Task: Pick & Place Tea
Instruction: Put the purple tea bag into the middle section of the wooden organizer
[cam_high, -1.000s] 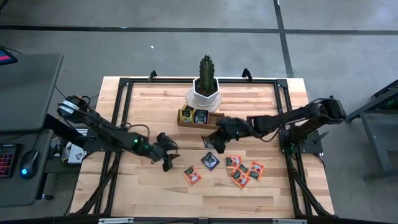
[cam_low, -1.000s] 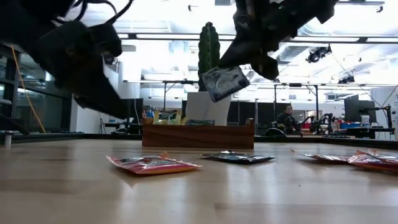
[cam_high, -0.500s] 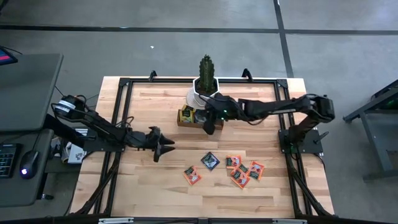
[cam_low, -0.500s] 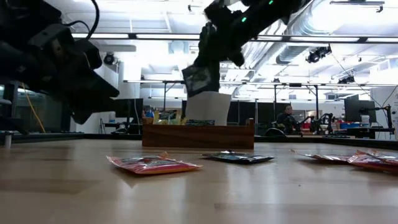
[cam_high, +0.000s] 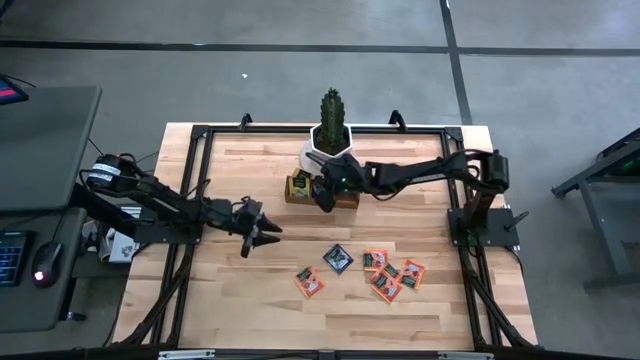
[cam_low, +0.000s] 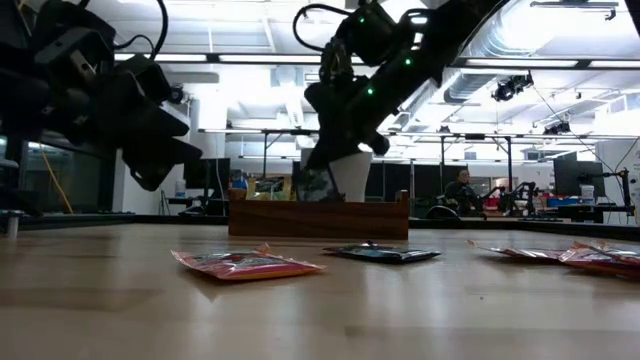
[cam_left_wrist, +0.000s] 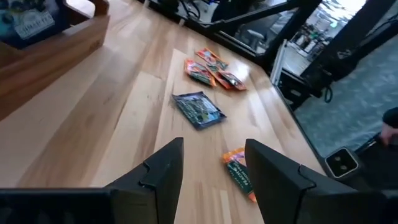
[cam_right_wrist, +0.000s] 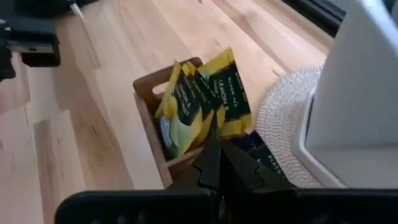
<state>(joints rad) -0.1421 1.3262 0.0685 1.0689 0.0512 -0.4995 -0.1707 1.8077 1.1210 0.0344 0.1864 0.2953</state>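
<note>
Worktop (cam_high: 240, 300) carries my two arms. Wooden tray (cam_high: 348, 198) sits beside the white cactus pot (cam_high: 330, 150), yellow-green sachets (cam_right_wrist: 205, 102) standing in one compartment. My right gripper (cam_high: 323, 192) hangs over the tray, jaws clenched; can't tell if a sachet is still pinched. My left gripper (cam_high: 262, 232) hovers mid-worktop, jaws released, empty. Loose tea: dark sachet (cam_high: 338, 259) and orange sachets (cam_high: 390, 274) lie flat near front.

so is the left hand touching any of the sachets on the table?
Apart. The left wrist view shows the left hand open above bare wood, short of the dark blue sachet; the low view shows it raised off the table.
</note>
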